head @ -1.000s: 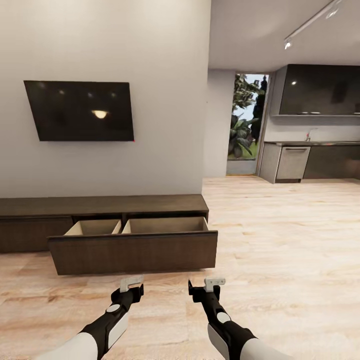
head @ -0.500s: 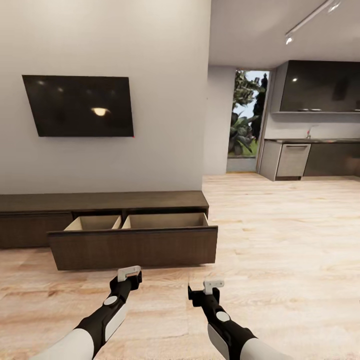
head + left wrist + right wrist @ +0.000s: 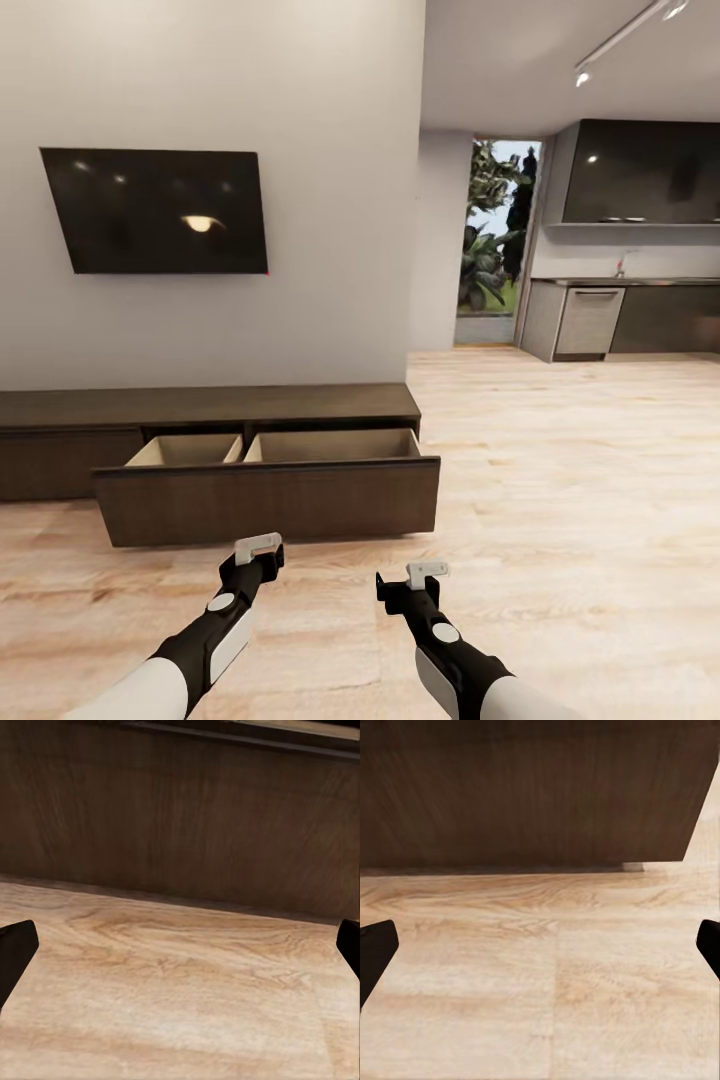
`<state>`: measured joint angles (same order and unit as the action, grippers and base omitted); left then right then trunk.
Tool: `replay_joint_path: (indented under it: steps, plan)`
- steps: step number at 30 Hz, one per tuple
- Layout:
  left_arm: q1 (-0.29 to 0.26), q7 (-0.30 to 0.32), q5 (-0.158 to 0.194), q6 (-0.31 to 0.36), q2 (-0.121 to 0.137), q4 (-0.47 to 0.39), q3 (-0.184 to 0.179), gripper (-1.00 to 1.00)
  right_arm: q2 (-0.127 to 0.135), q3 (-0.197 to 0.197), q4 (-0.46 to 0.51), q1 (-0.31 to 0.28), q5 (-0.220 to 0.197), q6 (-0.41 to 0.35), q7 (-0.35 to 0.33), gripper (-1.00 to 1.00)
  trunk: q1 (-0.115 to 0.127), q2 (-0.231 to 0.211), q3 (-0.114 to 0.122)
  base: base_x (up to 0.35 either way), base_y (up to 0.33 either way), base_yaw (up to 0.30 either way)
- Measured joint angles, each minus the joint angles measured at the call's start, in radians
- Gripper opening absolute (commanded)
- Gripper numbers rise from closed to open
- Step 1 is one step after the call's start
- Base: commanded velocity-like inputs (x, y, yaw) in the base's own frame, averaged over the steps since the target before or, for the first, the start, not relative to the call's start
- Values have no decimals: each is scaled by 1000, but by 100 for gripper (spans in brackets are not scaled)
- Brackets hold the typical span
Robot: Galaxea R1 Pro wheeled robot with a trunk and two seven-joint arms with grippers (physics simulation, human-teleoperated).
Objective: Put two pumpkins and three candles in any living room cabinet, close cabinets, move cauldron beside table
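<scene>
Just ahead of my two pincers stands the long low dark-brown wood cabinet [image 3: 210,405], its wide drawer front [image 3: 268,500] pulled out and the tan insides looking bare. My left pincer [image 3: 259,547] and right pincer [image 3: 427,572] both hang spread and hold nothing above the pale plank floor [image 3: 560,500]. I judge pumpkins and candles must be fetched first; better keep this drawer open and my arms low and clear of its front.
</scene>
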<state>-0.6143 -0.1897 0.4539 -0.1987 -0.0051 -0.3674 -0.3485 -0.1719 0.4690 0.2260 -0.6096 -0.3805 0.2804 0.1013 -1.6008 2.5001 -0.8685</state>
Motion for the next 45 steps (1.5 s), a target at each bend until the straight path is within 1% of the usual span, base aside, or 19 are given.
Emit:
replay_joint_path:
  steps: [11,21,44,45]
  plan:
    - [0,2,1,1,1,0,0,100,0,2,-1,0,0,0,0,100,0,0,0,280,113,0]
    - [0,2,0,0,0,0,0,100,0,1,-1,0,0,1,0,100,-1,0,0,30,11,0]
    - [0,6,3,2,0,2,0,100,1,-2,0,0,-1,2,-1,100,-11,5,-89,0,0,0]
    - [0,7,3,2,0,2,0,100,1,-2,0,0,-1,2,-1,100,-11,5,-89,0,0,0]
